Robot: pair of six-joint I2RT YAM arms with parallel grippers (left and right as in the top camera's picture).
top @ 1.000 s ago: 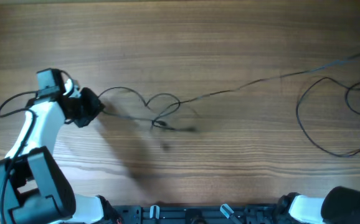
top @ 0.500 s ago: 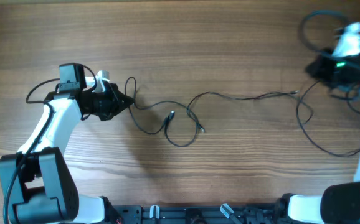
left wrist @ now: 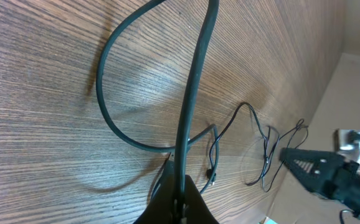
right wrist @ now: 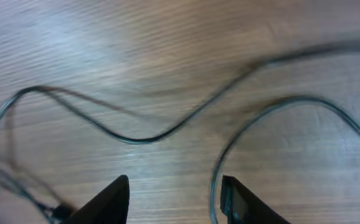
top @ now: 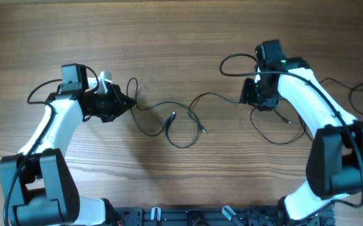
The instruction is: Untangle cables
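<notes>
The right pincer (top: pixel 255 100) has swung in from upper right over the cables (top: pixel 183 120), jaws apart for a likely grab; the left pincer (top: pixel 129 104) stays clamped on one.

Brown wooden table (top: pixel 181 37), fine straight grain.

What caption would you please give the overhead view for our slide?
Left tool pinches the cables; open right tool hovers over them.
</notes>
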